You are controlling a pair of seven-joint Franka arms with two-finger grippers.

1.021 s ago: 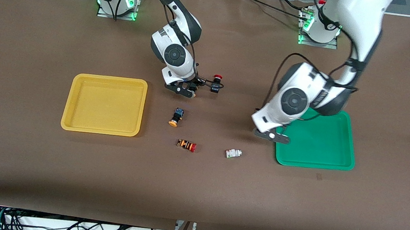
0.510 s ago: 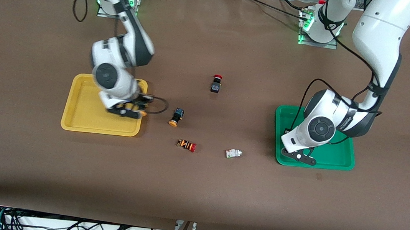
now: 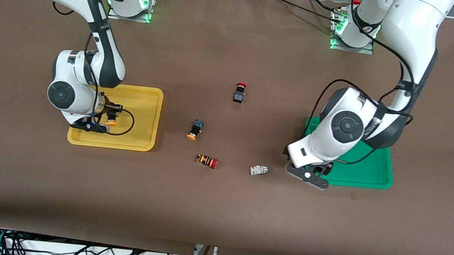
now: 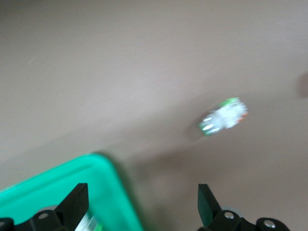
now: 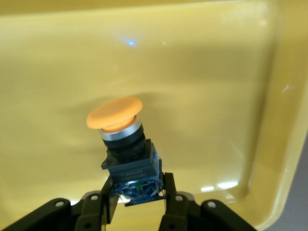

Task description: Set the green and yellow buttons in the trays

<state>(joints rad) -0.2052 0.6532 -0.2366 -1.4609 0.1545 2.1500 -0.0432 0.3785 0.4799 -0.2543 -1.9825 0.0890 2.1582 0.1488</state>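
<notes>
Buttons visible: two yellow-capped, two green-marked, two red-capped.

- Right gripper (image 5: 139, 202), over yellow tray (image 3: 145, 92), pinched a yellow-capped button (image 5: 122, 144).
- Second yellow-capped button (image 3: 195, 130) lay on table (image 3: 217, 212).
- Left gripper (image 4: 142, 204), fingers spread and empty, hung over green tray (image 4: 57, 185) rim.
- Green-marked button (image 3: 257, 170) at its 9 o'clock.
- Left wrist view alone showed a whitish button (image 4: 86, 222) inside that tray.
</notes>
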